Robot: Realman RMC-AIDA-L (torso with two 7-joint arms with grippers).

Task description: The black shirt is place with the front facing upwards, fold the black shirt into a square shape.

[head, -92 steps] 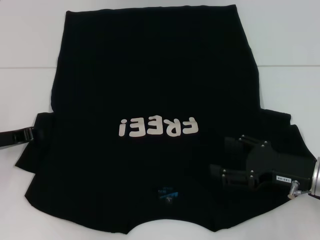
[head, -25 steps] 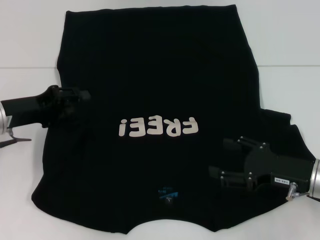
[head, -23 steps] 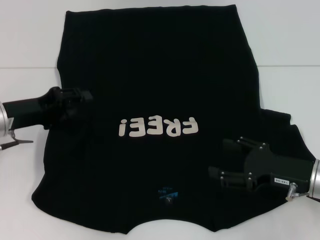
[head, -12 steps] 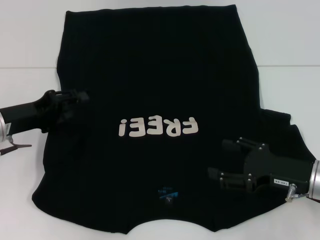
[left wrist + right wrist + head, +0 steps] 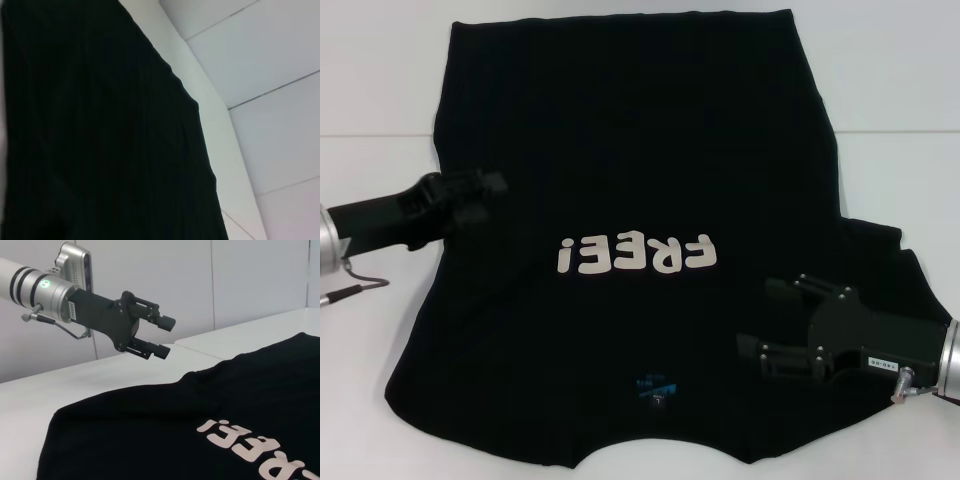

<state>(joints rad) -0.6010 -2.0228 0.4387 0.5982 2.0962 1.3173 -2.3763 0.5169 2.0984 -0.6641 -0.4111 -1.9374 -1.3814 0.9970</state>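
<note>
One sleeve tucked – black shirt (image 5: 630, 150) lay face-up otherwise; left gripper (image 5: 162, 337) parted, empty above; right gripper (image 5: 765, 320) parted, empty – main folds remained.

One black shirt (image 5: 630, 150) lay on one white table (image 5: 880, 90). The shirt bore one line of off-white lettering (image 5: 637, 256), made up of four letters and one exclamation mark, and one small blue neck label (image 5: 654, 385). One sleeve could be counted, at the right side of the garment. Two robot arms were present, each ending in one black gripper: the left gripper (image 5: 490, 186) and the right gripper (image 5: 765, 318), two grippers in all. Each gripper showed two fingers held apart, four fingers altogether. One thin cable looped beside each metal wrist, two cables in total. No further loose items were counted.
</note>
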